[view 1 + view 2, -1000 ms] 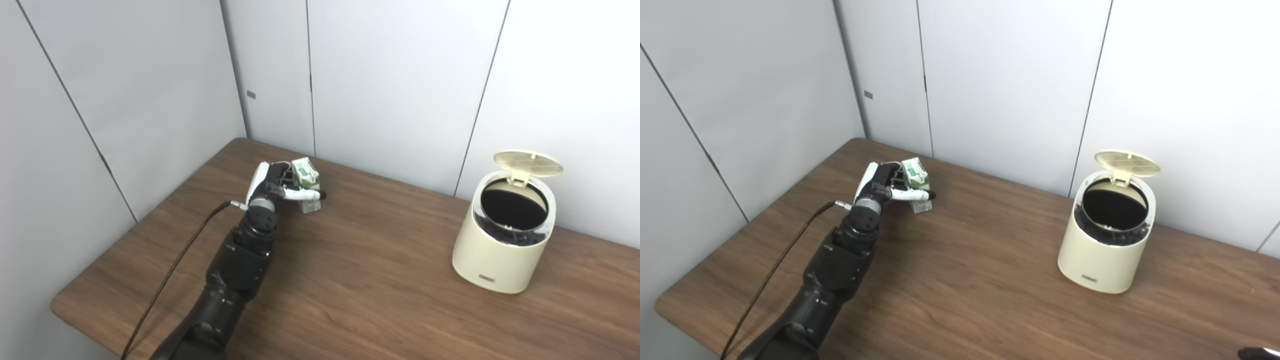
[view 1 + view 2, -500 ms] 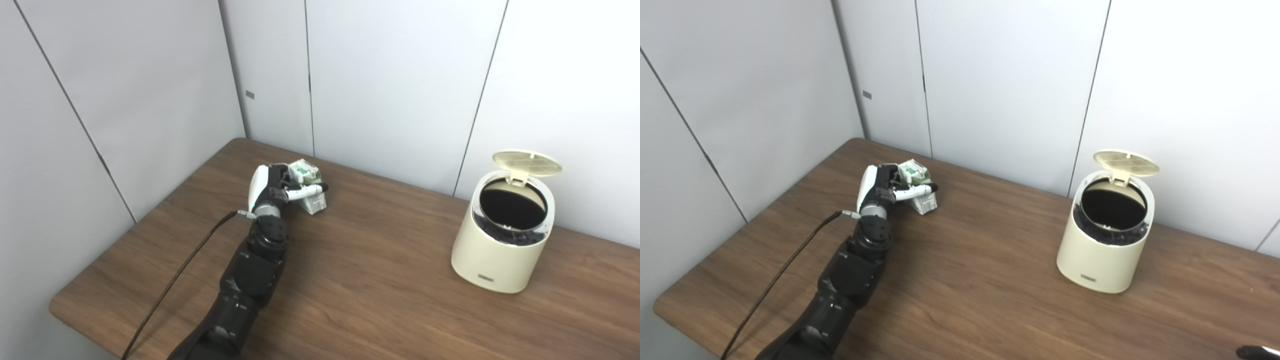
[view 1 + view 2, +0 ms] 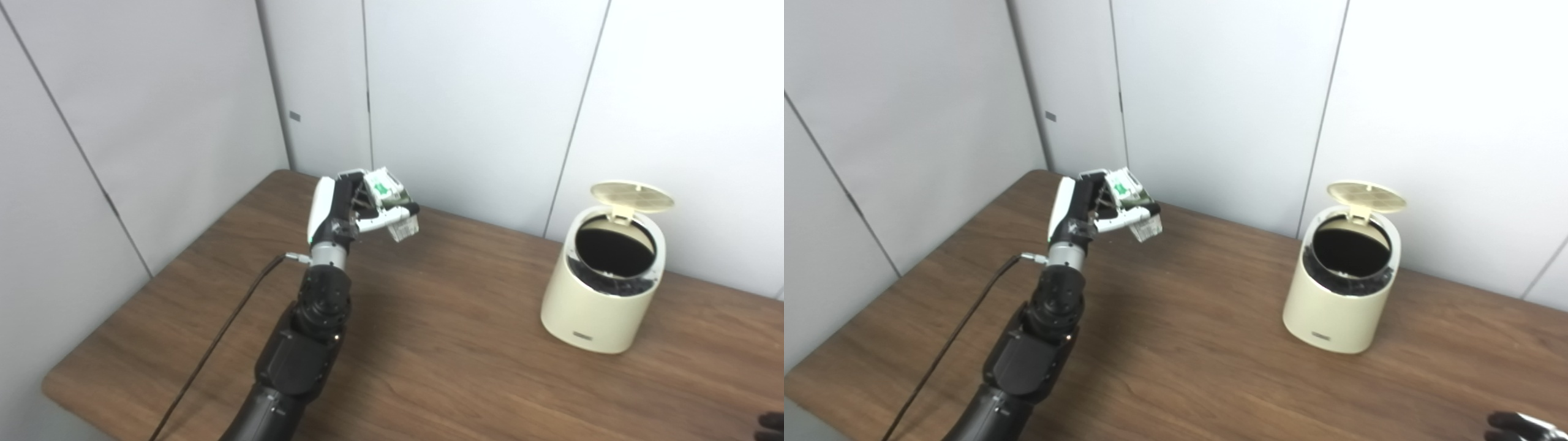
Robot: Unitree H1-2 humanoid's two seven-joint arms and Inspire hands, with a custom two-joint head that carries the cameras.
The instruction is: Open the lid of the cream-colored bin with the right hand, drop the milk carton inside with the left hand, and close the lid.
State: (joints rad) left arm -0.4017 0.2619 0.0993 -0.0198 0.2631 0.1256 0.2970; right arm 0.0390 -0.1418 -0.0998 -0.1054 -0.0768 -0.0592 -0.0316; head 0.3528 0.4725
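The left hand [image 3: 343, 208] grips a small, light-looking milk carton [image 3: 392, 199] around its sides, fingers [image 3: 392, 215] wrapped closed, above the desk [image 3: 459, 343]; squeezing might crush it.

The right hand [image 3: 1516, 424] is showing only as a dark sliver at the bottom right corner, its fingers cut off; the left hand [image 3: 343, 208] is covering much of the milk carton [image 3: 392, 202], its print unreadable.

Milk carton [image 3: 392, 202] above table [image 3: 441, 361], well left of bin [image 3: 606, 288].
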